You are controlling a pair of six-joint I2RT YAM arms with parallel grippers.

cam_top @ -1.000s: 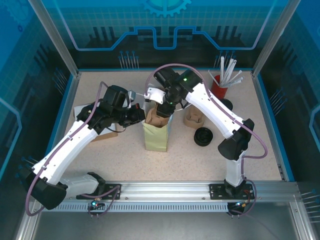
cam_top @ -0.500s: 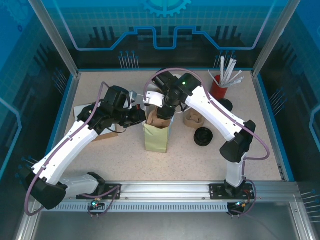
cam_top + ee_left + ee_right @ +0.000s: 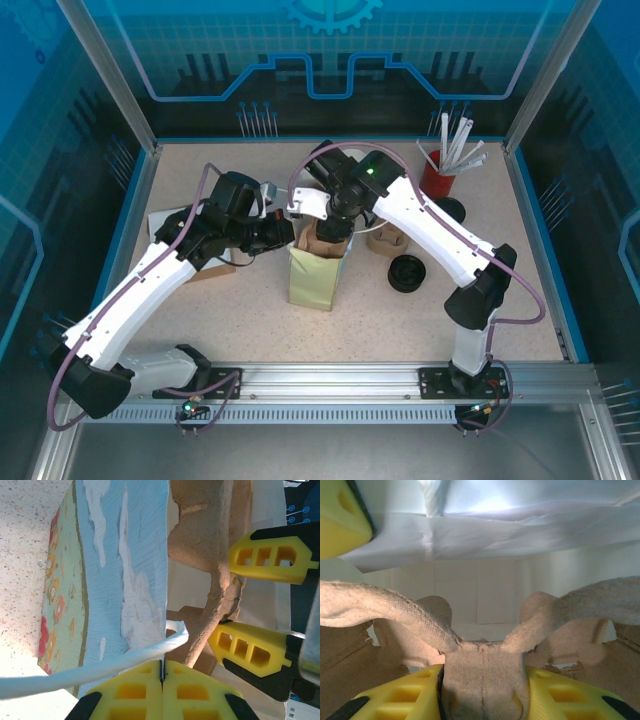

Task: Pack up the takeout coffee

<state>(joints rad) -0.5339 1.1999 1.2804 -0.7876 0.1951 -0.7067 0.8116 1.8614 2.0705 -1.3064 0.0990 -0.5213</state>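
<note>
Two containers matter most on the table [image 3: 230, 330]. At its middle a floral paper bag [image 3: 312, 280] stands upright with its mouth open, and a brown pulp carrier [image 3: 322, 244] sits partway inside that mouth. No cup shows in the parts of the carrier that can be seen. The right gripper [image 3: 482, 680] is clamped on the carrier's raised middle rib, with the white bag interior beyond it. The left gripper [image 3: 162, 672] has its fingers pressed together on the bag's left rim, beside the white twisted handle.

To the far right, a red cup [image 3: 437, 182] holds a bunch of white straws [image 3: 455, 140]. Just near of it, half hidden by the right arm, is a black-topped round thing, apparently the takeout coffee [image 3: 452, 209], outside the bag. Right of the bag stand brownish nested cups [image 3: 385, 238], and nearer, a stack of black lids [image 3: 407, 272].
</note>
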